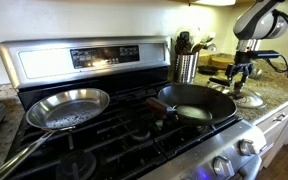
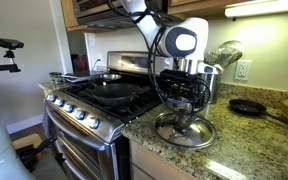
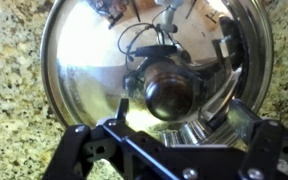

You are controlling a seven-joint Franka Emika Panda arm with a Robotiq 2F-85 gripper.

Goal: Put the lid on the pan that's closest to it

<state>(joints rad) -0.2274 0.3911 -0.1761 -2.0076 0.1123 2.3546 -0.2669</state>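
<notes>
Straight beneath your gripper (image 3: 174, 138), near the counter's (image 2: 149, 143) front edge, the lid (image 3: 99, 50) lies flat, its knob (image 3: 170, 95) centred between spread jaws; the pan (image 1: 196, 101) sits on the stove (image 1: 84, 58) alongside.

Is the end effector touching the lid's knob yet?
Apart. In the wrist view the open end effector is over the lid; bare metal shows between its knob and each finger.

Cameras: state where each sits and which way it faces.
Exterior view: in front of the stove, facing its back panel; arm and tool far right, above the lid.
Exterior view: out along the counter, looking toward the stove; arm central, tool over lid.
Wrist view: straight down onto the lid; open fingers at bottom.
Shared: lid and tool.
</notes>
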